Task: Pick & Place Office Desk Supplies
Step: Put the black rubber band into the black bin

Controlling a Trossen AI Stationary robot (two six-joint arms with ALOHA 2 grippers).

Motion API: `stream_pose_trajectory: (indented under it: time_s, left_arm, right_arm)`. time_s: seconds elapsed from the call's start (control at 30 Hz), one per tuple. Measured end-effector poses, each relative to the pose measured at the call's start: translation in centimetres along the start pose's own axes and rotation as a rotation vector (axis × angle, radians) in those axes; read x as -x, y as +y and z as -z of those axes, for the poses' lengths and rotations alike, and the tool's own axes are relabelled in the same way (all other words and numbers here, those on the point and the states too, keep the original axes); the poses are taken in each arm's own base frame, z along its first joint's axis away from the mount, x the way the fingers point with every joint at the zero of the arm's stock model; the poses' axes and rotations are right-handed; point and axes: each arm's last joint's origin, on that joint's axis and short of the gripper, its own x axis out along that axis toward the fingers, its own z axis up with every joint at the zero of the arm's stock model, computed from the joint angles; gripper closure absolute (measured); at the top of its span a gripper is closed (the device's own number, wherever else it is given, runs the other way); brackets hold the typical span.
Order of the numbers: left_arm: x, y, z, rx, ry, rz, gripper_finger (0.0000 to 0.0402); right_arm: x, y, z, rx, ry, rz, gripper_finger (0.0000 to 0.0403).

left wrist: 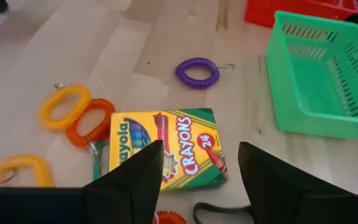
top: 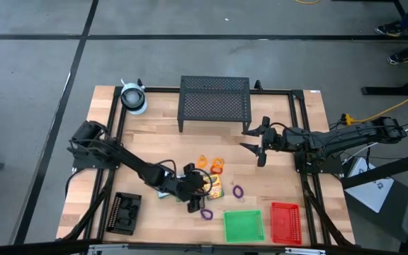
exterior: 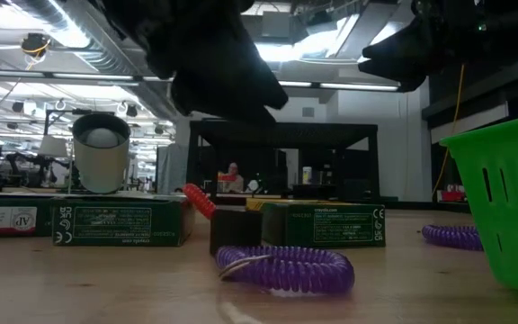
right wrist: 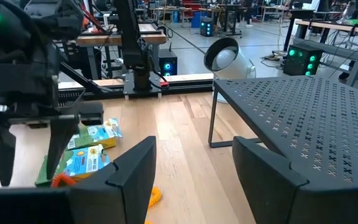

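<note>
L gripper (left wrist: 197,177) part open, empty, over crayon box (left wrist: 166,146); orange loops (left wrist: 91,121) beside. R gripper (top: 256,146) open, empty.

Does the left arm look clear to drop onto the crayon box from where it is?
Probably yes. The left gripper hangs open right over the crayon box, nothing lying on top of it; the orange loop touches one edge and may shift.

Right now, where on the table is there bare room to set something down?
Bare wood lies between the mesh stand and the orange loops, and left of the stand below the white roll. It is crowded mid-table around the crayon box, where the left end effector hovers, and along the front edge by the green tray.
</note>
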Motion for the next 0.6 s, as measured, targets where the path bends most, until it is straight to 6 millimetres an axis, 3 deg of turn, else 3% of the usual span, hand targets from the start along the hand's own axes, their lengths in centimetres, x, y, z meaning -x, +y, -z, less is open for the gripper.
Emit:
stream_pose_trajectory:
  time_s: [0.2,0.4,0.6]
  left_arm:
    - [0.6,-1.6,1.4,0.063,0.101,0.105,0.0196]
    - [1.2,-2.9,2.9,-0.077,0.141,0.107,0.0201]
    - [1.4,-3.0,2.5,-0.228,0.132,0.062,0.0203]
  right_arm:
    - [0.0,0.0,0.0,0.001,0.005,0.001,0.0188]
    - [0.0,0.0,0.0,0.001,0.003,0.000,0.0188]
    - [0.0,0.0,0.0,0.001,0.003,0.000,0.0188]
